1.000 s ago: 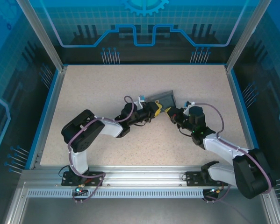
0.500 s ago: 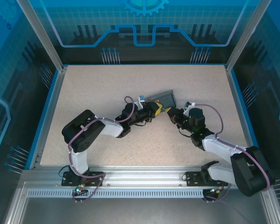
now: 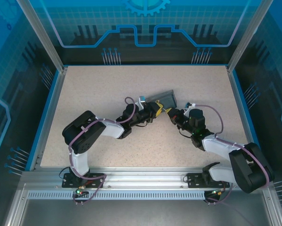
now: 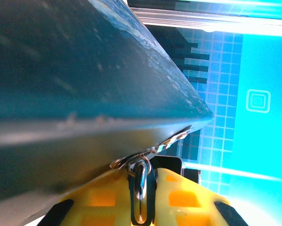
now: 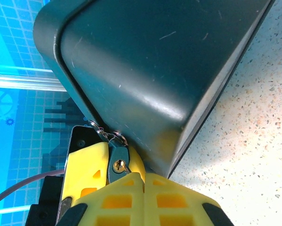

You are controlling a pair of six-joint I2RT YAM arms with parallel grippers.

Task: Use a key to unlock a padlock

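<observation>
Two pincers crowd the padlock [image 5: 113,160] — left pincer [image 4: 141,188] clamps it, right pincer [image 5: 143,181] is pinched shut at the keyhole; slight misalignment could twist it free.

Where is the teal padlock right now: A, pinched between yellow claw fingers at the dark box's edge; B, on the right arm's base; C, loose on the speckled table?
A: the right wrist view shows the padlock, keyhole outward, held in the left claw beside the dark box.
</observation>
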